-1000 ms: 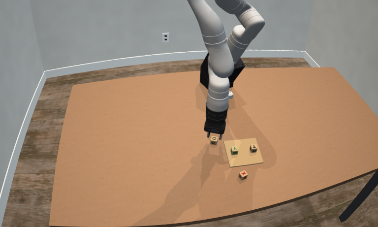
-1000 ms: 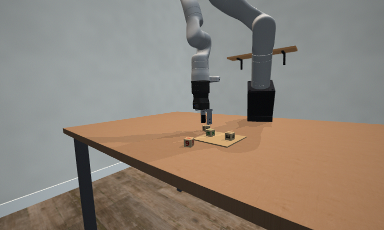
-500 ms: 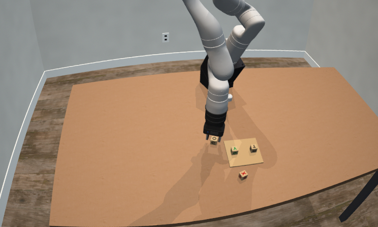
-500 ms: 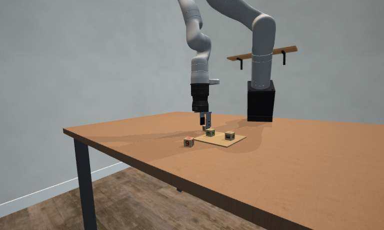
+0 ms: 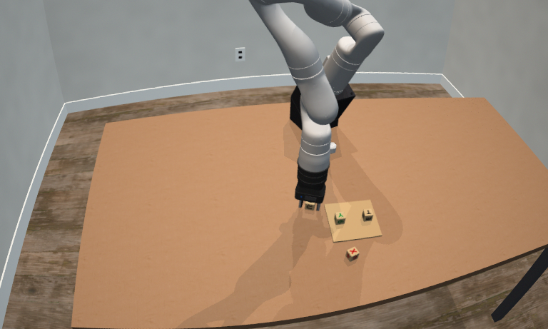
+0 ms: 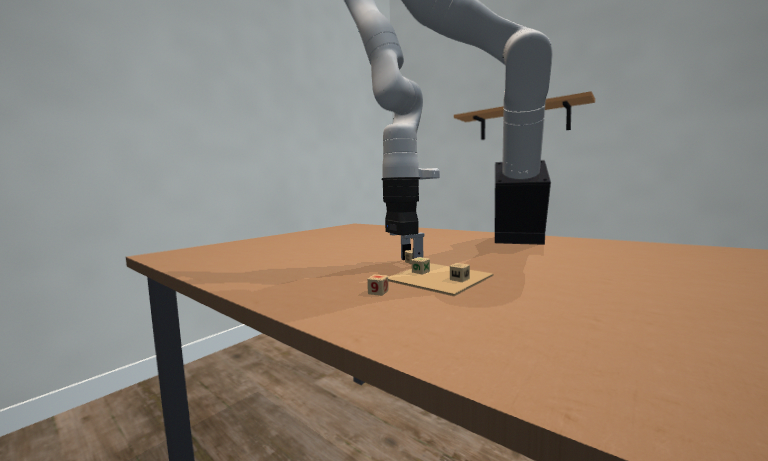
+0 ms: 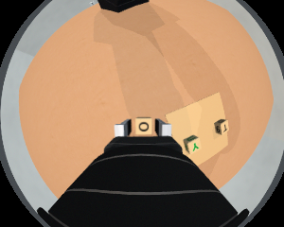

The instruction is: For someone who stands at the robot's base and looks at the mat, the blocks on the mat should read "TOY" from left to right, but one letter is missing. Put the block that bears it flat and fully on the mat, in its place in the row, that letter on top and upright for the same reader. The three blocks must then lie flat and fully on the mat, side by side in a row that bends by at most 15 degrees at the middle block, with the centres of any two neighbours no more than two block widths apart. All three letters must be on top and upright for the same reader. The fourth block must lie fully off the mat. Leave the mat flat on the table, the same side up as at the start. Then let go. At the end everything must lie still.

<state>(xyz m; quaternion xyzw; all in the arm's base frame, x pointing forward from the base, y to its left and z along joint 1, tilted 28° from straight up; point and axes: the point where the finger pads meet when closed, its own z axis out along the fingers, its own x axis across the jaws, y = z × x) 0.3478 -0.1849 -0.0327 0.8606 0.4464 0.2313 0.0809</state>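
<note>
A tan mat (image 5: 352, 220) lies on the table and also shows in the wrist view (image 7: 202, 129). On it sit the block with a green Y (image 5: 340, 218) and the block with a black T (image 5: 367, 215), apart from each other. The O block (image 5: 310, 205) sits on the table just off the mat's edge, O on top in the wrist view (image 7: 142, 127). My gripper (image 5: 310, 205) is open, its fingers on either side of the O block, low over the table. The block with a red X (image 5: 352, 253) lies off the mat on the table.
The arm's black base (image 5: 321, 107) stands behind the mat. In the exterior view a wall shelf (image 6: 523, 108) hangs behind the base, and the table's near edge (image 6: 317, 343) lies in front of the blocks.
</note>
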